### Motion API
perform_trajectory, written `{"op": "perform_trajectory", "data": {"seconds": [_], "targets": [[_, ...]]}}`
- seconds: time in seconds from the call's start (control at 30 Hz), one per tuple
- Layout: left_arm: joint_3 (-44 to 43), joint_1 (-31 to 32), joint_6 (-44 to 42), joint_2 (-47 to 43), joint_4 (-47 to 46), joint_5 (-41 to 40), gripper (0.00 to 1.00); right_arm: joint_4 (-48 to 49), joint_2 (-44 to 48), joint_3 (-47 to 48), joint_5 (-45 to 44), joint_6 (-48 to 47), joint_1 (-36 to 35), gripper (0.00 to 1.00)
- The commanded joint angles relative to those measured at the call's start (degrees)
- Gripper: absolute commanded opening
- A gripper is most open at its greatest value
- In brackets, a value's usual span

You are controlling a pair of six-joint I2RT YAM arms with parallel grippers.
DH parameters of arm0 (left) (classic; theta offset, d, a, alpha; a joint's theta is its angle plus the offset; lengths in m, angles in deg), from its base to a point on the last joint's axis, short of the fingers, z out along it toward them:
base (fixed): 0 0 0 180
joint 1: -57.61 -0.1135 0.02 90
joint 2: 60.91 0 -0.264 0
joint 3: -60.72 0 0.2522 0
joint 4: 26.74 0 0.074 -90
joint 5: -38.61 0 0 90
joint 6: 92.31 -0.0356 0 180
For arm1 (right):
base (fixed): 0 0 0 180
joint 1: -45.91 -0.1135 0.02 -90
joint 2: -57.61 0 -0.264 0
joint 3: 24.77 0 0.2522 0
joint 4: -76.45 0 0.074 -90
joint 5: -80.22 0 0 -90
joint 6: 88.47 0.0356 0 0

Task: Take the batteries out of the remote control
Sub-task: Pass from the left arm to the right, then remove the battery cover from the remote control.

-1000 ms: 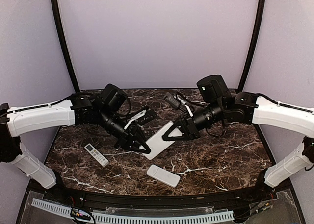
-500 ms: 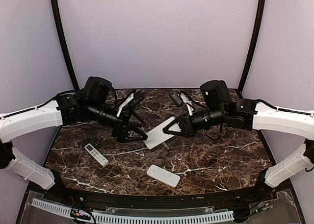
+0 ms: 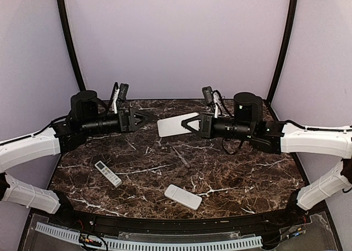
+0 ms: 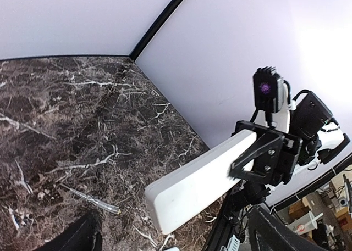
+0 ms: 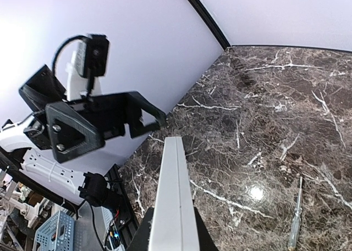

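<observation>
Remote (image 3: 171,127) hangs in right tool (image 3: 187,123), left tool (image 3: 147,118) spread wide.

Overhead camera faces back wall (image 3: 176,42); wrist views apparently share the remote (image 4: 192,185).

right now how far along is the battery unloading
Done: nothing visible; no batteries lie on the table. In hand: the right gripper is shut on a white remote, held in the air; the left gripper is open, apart from it. Left: getting the batteries out.

Pale lilac walls (image 3: 176,42); black curved corner poles (image 3: 69,42); dark brown white-veined marble tabletop (image 3: 247,174)
</observation>
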Motion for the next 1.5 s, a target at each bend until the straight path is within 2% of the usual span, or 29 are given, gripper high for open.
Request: {"op": "perform_trajectory", "data": {"seconds": [0.0,0.17,0.57,0.8,1.27,1.47], "targets": [[3.4,-0.2,8.1,0.6,-8.0,2.8,0.90,9.2,0.4,-0.1,1.5,2.8,0.6,0.00],[4.4,0.8,7.9,0.5,-9.9,8.7,0.87,9.1,-0.8,1.6,6.2,4.2,0.6,0.00],[3.4,2.6,5.4,1.8,-8.6,6.0,0.81,12.8,-2.7,1.8,11.9,8.8,2.3,0.00],[2.1,2.9,2.9,2.9,-8.3,8.3,0.71,13.5,-2.5,1.9,13.6,10.0,3.2,0.00],[2.2,3.7,1.9,-0.5,-3.8,2.5,0.55,12.0,-3.8,5.4,18.1,8.6,3.1,0.00],[2.6,3.7,2.5,-1.9,-4.5,2.9,0.55,11.8,-4.0,5.2,18.7,8.8,3.2,0.00]]}}
